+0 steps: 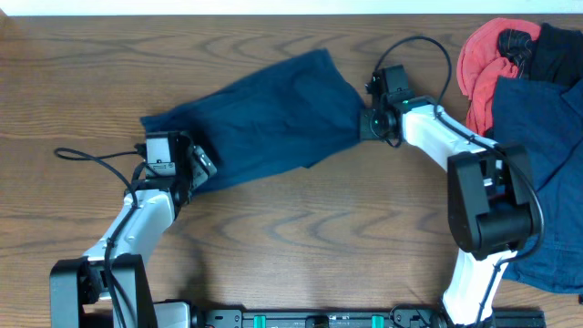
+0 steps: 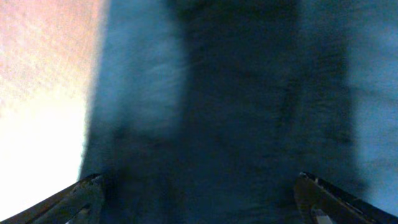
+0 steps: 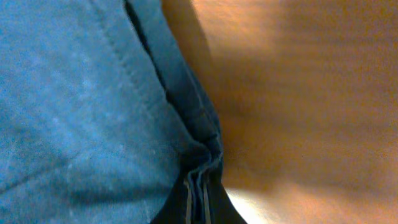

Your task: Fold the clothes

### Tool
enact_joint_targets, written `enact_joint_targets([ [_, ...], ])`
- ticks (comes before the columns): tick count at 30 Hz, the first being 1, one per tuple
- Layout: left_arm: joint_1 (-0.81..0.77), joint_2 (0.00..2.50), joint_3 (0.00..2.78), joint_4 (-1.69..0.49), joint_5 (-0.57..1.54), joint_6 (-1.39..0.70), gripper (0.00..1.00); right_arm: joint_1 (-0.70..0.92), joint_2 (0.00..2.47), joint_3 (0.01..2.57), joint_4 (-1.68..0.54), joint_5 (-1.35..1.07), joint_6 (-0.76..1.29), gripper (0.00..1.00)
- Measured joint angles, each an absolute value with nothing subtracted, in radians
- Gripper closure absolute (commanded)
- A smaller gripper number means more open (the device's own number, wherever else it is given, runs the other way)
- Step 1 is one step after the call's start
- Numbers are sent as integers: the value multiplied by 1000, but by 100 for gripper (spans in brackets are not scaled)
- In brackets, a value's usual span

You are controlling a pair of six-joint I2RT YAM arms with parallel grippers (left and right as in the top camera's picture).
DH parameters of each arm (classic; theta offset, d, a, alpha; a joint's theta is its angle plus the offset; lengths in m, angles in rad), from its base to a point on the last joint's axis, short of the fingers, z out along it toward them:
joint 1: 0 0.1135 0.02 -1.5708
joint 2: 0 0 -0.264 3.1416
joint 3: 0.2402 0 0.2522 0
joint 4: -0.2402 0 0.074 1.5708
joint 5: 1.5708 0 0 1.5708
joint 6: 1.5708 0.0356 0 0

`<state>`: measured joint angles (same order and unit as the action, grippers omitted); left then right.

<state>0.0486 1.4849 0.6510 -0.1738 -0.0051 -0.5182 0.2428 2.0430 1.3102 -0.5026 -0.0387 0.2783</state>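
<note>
The navy shorts (image 1: 264, 118) lie flat on the desk (image 1: 319, 219), stretched slantwise between our two sets of jaws. The right jaws are pressed together on the stitched edge of the shorts, and the cloth bunches into folds just where they pinch it. The left jaws stand spread wide over the opposite end, one finger (image 2: 74, 196) at each side, with dark cloth filling the gap beneath them; we cannot tell whether they touch it. Behind the right jaws, well apart from the shorts, sits a heap of a red garment (image 1: 483, 55), a black garment (image 1: 556, 46) and a navy garment (image 1: 537, 137).

We judge the shorts light, limp and prone to sagging. We would take hold at seams or hems, where the doubled cloth gives firmer purchase.
</note>
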Motion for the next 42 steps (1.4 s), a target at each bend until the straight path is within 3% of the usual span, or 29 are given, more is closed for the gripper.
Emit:
enact_joint_targets([
  [8, 44, 1477, 650, -285, 94, -496, 2, 198, 2019, 1317, -724, 67, 394, 99],
  [11, 45, 1430, 650, -289, 112, -475, 2, 193, 2014, 1316, -749, 103, 414, 92],
  [13, 45, 1378, 650, -294, 120, -467, 2, 187, 2011, 1313, -767, 125, 421, 79],
  [15, 45, 1307, 650, -313, 130, -459, 2, 180, 1998, 1303, -778, 148, 426, 54],
  [17, 45, 1241, 650, -328, 133, -450, 2, 171, 1973, 1289, -784, 159, 434, 37],
  [18, 45, 1209, 650, -326, 133, -444, 2, 168, 1953, 1283, -786, 162, 436, 33],
  [23, 61, 1153, 650, -246, 136, -423, 2, 160, 1772, 1274, -734, 178, 398, 36],
  [28, 124, 1295, 650, -119, 167, -411, 2, 160, 1641, 1277, -721, 170, 369, 36],
  [38, 265, 1661, 666, 167, 525, -390, 1, 160, 1637, 1278, -757, 134, 347, 38],
  [40, 263, 1686, 678, 179, 580, -391, 11, 162, 1637, 1278, -747, 120, 340, 38],
  [42, 257, 1715, 690, 186, 635, -388, 30, 165, 1637, 1278, -732, 101, 327, 39],
])
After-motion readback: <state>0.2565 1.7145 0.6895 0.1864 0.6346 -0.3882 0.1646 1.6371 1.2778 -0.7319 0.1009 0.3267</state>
